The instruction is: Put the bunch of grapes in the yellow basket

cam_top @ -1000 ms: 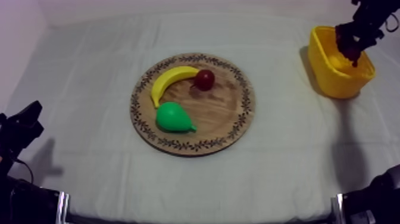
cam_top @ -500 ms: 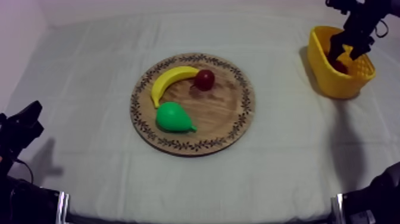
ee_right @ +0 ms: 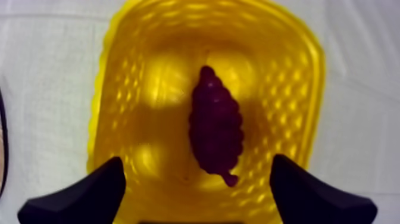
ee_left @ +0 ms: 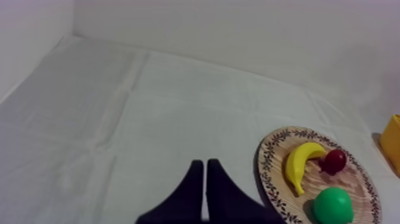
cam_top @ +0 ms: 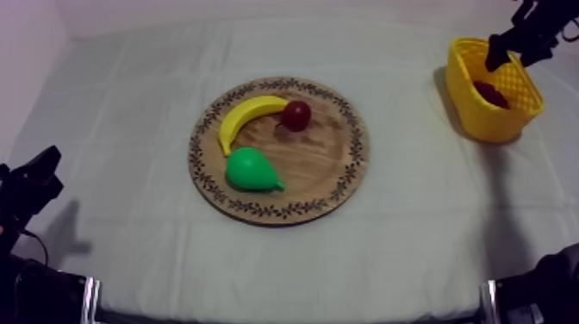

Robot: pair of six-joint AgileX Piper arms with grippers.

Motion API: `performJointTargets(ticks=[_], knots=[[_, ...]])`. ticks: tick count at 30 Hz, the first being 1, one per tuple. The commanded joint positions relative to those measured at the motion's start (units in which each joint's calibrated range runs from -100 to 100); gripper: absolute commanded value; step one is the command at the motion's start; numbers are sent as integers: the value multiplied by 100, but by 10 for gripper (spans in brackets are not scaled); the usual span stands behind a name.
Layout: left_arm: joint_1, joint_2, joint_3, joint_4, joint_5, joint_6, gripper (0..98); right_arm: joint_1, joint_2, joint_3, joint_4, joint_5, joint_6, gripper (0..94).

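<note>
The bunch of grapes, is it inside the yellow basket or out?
In: the bunch of grapes lies inside the yellow basket, below my open right gripper.

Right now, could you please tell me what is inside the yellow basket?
The bunch of grapes lies on the floor of the yellow basket, below the open right gripper and clear of its fingers. The patch of floor beneath the grapes is covered, so I cannot see it.
</note>
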Motion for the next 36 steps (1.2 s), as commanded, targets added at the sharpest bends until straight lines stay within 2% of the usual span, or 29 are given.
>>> performJointTargets(ticks=[1, 19, 27, 36], knots=[[0, 0, -3, -3, -5, 1, 1, -10, -789, 477, 53, -418, -21, 673], [0, 0, -3, -3, -5, 1, 1, 413, -4371, 3263, -40, -2197, 65, 490], [0, 0, -3, -3, -5, 1, 1, 499, -6111, 4968, -151, -2736, 94, 445], [0, 0, -3, -3, -5, 1, 1, 376, -7791, 6515, -230, -3166, -6, 370]])
